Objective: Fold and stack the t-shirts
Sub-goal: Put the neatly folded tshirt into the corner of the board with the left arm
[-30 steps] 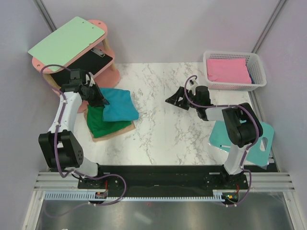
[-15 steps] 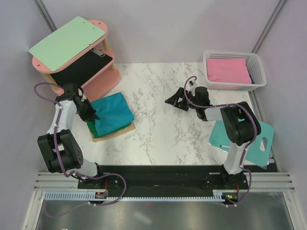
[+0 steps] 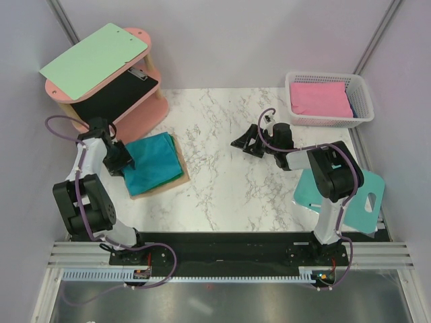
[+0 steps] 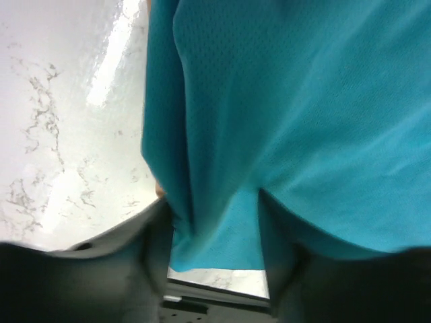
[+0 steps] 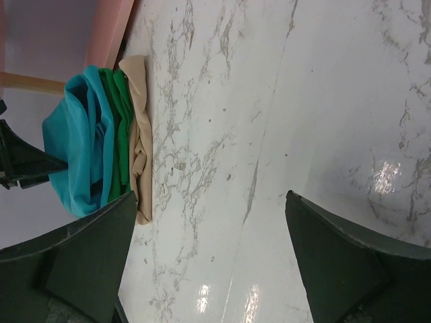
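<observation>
The teal-blue t-shirt (image 3: 155, 161) lies folded into a rough rectangle on the left part of the tabletop, slightly skewed, its surface mostly flat with soft creases. It tops a small stack: under it sits the dark green t-shirt (image 5: 120, 138), also folded, showing only as a thin edge on the near side. Both rest on a tan folded cloth (image 3: 166, 183). The teal-blue shirt's left edge is bunched between the fingers of the left gripper (image 4: 215, 235).

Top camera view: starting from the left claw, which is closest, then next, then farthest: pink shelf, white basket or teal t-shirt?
From the left gripper:
1. teal t-shirt, right at its fingers.
2. pink shelf, just behind, far left.
3. white basket, far right corner.
</observation>
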Controlling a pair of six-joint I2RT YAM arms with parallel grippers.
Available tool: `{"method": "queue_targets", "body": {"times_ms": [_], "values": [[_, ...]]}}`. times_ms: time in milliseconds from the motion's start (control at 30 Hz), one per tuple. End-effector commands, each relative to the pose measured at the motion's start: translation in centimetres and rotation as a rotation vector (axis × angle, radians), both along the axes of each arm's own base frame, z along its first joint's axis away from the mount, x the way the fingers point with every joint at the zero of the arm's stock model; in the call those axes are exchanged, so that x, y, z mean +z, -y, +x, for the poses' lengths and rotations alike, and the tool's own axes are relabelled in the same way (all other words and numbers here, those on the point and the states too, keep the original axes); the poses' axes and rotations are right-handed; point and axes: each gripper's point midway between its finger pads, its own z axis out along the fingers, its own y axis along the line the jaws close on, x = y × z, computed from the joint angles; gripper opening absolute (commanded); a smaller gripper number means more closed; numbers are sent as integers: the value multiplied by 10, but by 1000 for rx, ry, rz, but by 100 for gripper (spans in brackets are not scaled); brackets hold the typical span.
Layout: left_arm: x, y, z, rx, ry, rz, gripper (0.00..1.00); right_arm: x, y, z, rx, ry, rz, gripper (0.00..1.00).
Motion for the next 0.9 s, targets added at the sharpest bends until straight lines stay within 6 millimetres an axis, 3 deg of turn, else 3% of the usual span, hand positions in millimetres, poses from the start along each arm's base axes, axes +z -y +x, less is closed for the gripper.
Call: {"method": "queue_targets", "body": {"times_ms": [0,100,133,233,300,367,400,467,500,533,600,633,667,700,733,833,867], "values": [[33,-11,13,-5,101,60,71,9,-5,2,23,44,33,98],[56,3,17,-37,214,27,74,11,-6,1,28,49,31,98],[75,9,16,-51,290,22,74,11,-5,1,29,49,28,98],[110,41,13,-120,449,-55,75,9,-5,1,28,48,21,98],[123,68,12,-204,505,-94,75,9,-5,1,27,48,21,98],[133,83,12,-229,536,-100,75,8,-4,2,25,45,20,98],[133,99,12,-269,537,-107,75,8,-5,1,27,45,20,98],[127,109,19,-272,516,-91,73,8,-5,2,25,47,20,98],[124,130,21,-331,508,-96,72,8,-5,2,25,45,19,98],[106,152,32,-367,447,-72,63,7,-5,2,26,45,18,98],[107,168,47,-384,447,-46,39,6,-4,2,25,42,16,98],[88,185,53,-423,386,-40,27,7,-5,2,27,46,16,98],[84,192,57,-428,368,-31,4,7,-5,1,29,43,13,98],[90,196,71,-418,380,-6,2,6,-4,2,29,44,11,98],[74,205,78,-427,336,6,2,6,-4,2,27,41,10,98],[67,211,104,-392,322,27,2,6,-4,2,31,44,10,98],[53,213,118,-389,287,45,2,6,-5,2,32,44,10,98]]}}
